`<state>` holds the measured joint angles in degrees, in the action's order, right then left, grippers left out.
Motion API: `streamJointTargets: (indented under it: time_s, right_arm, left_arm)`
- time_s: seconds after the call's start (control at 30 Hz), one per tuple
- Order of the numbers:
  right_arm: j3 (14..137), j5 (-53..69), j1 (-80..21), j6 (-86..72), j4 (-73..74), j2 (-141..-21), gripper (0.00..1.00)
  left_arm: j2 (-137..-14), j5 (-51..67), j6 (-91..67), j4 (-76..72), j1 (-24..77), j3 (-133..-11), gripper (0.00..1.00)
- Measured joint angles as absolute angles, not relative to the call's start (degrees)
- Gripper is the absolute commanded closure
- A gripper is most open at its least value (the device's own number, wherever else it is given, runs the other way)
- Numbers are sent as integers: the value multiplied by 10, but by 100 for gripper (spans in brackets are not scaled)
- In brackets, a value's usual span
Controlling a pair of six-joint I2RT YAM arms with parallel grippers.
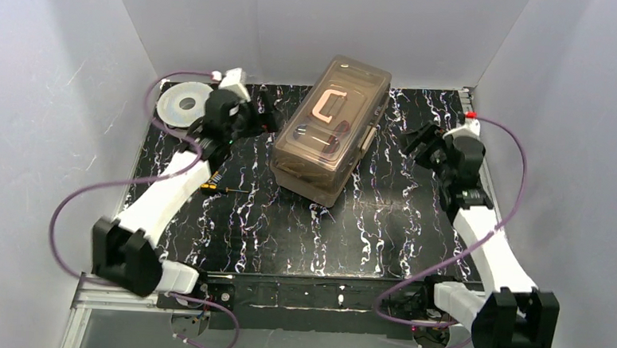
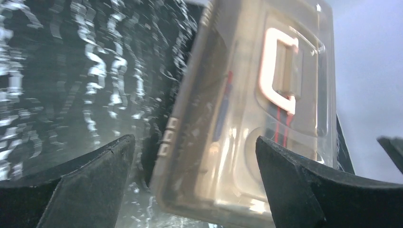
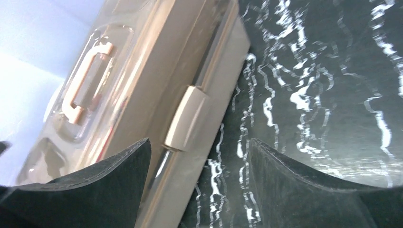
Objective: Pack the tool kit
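The tan toolbox (image 1: 331, 131) of the tool kit lies in the middle of the table, its translucent brown lid shut and its cream handle (image 1: 330, 105) flat on top. My left gripper (image 1: 262, 112) hovers open just left of the box, whose corner (image 2: 237, 142) shows beyond the spread fingers (image 2: 95, 180). On the box's other side my right gripper (image 1: 416, 141) stands open and a little apart from it. In the right wrist view the box's side (image 3: 142, 95) and cream latch (image 3: 186, 118) lie ahead of the jaws. Neither gripper holds anything. A small screwdriver (image 1: 223, 188) lies beside the left arm.
A round grey spool (image 1: 183, 104) lies at the back left corner. White walls close in the black marbled table (image 1: 382, 226) on three sides. Purple cables loop out from both arms.
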<state>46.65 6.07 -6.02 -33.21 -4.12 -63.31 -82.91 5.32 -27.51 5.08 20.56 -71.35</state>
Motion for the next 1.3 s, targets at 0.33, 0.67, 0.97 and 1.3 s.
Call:
streamJointTargets:
  time_s: [0.33, 0.67, 0.97, 1.3]
  right_arm:
    - [276, -41, -60, -187, -260, -619, 21]
    - [250, -111, -50, -41, -359, -702, 7]
    - [157, -120, -15, -32, -434, -645, 6]
    - [122, -100, -9, -37, -521, -767, 6]
  left_arm:
    - [-602, -215, -251, -90, 198, -437, 2]
    - [-685, -354, -100, -244, 196, -291, 2]
    - [-722, -385, -18, -368, 191, -239, 2]
    - [-797, -390, -1, -437, 147, -219, 4]
